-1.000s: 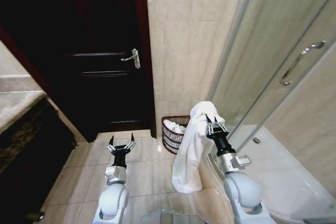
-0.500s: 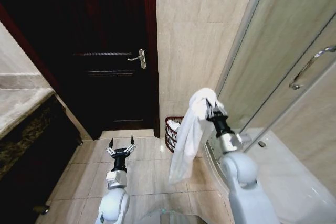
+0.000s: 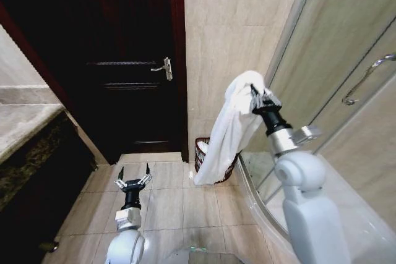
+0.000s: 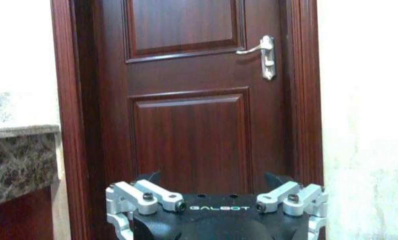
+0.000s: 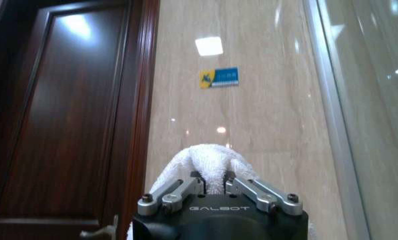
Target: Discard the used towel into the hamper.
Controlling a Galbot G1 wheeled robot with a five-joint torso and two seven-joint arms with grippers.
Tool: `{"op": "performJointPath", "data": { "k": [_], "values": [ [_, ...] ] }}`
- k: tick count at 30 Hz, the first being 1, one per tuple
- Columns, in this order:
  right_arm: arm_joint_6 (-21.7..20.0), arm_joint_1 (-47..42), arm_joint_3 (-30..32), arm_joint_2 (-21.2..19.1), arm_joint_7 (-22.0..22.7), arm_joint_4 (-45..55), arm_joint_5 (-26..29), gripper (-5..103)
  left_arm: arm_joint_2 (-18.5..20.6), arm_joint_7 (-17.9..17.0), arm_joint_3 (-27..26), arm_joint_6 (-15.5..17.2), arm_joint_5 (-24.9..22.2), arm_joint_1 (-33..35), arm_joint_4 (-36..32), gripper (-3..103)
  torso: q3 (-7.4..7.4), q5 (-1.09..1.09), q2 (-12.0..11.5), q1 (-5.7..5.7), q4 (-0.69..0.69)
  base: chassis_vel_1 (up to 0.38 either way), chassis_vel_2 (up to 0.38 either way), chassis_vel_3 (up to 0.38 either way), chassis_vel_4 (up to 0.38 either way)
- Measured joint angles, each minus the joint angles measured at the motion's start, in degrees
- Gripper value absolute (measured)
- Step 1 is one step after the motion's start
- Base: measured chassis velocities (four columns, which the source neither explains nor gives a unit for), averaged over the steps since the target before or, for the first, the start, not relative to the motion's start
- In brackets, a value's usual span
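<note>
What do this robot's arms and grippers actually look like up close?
Both arms have smooth, rounded pale grey-white shells that narrow into black wrists. The left gripper and right gripper are alike: a black body with "GALBOT" printed in pale letters, silver metal linkages joined by dark bolts, and thin dark pointed fingers. The right arm has a blocky silver-grey joint behind its wrist. No loose cables show.
</note>
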Motion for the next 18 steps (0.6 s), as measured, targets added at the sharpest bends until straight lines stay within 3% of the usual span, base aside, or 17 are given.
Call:
{"op": "performJointPath", "data": {
  "k": [1, 7, 10, 18],
  "values": [
    [0.0, 0.0, 0.0, 0.0, 0.0, 0.0, 0.0, 12, 0.0, 0.0, 0.0, 0.0, 0.0, 0.0, 0.0, 100, 0.0, 0.0, 0.0, 0.0, 0.0, 0.0, 0.0, 0.0, 0.0],
    [2.5, 9.7, 0.7, -8.7, 0.3, -7.3, 8.0, 12, 0.2, 0.0, 0.3, 0.0, 0.1, 0.2, -0.8, 100, -0.02, 0.02, -0.1, -0.01, -0.01, 0.0, 0.0, 0.0, 0.0],
    [3.3, 15.5, -0.2, -10.7, 1.1, -10.9, 10.9, 12, 0.2, 0.1, 0.5, 0.2, 0.2, 0.3, -1.0, 100, -0.04, -0.02, -0.1, -0.02, 0.0, 0.0, 0.0, 0.0, 0.0],
    [4.7, 27.7, -2.3, -12.1, 0.8, -19.2, 11.9, 12, 0.3, 0.1, 0.4, 0.5, 0.3, -0.4, -0.2, 100, -0.05, 0.02, -0.1, -0.03, -0.01, 0.0, 0.0, 0.0, 0.0]
  ]
}}
